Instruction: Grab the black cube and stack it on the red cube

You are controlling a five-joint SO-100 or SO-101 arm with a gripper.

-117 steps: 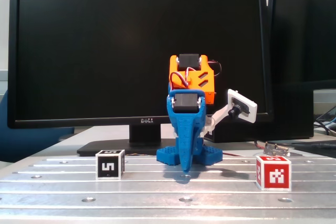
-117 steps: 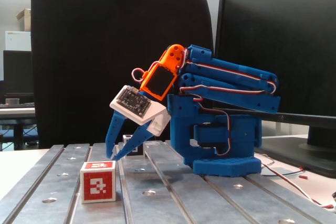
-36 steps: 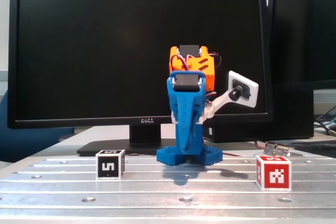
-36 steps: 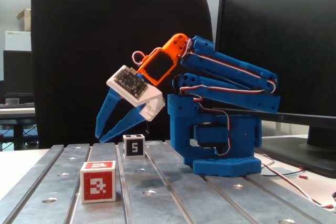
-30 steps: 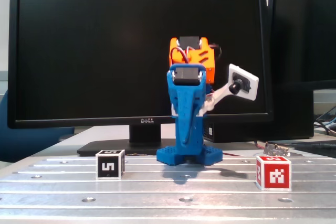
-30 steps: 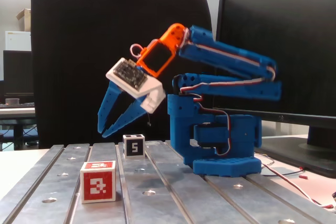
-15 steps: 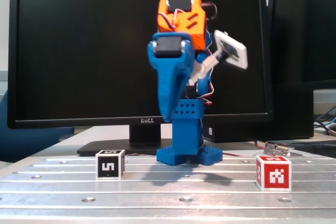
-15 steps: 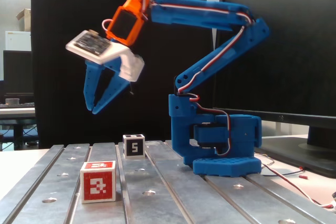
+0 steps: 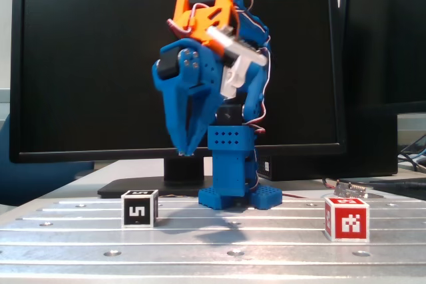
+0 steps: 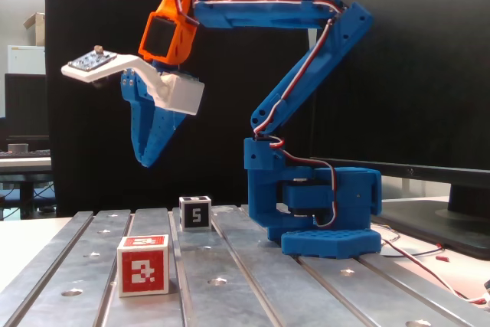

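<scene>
Black cube (image 9: 139,208) (image 10: 195,212) sits on the slotted metal table (image 9: 266,244) (image 10: 245,281), just beside the blue arm base (image 9: 231,194) (image 10: 325,216). Red cube (image 9: 346,218) (image 10: 143,265) rests well apart from it. Gripper (image 9: 184,147) (image 10: 145,160) hangs high above the black cube, empty, tips down, fingers closed together in a fixed view.

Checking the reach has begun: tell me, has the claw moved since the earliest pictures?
Yes. The claw has risen from the table to hang high against the monitor, shifted left toward the black cube.
</scene>
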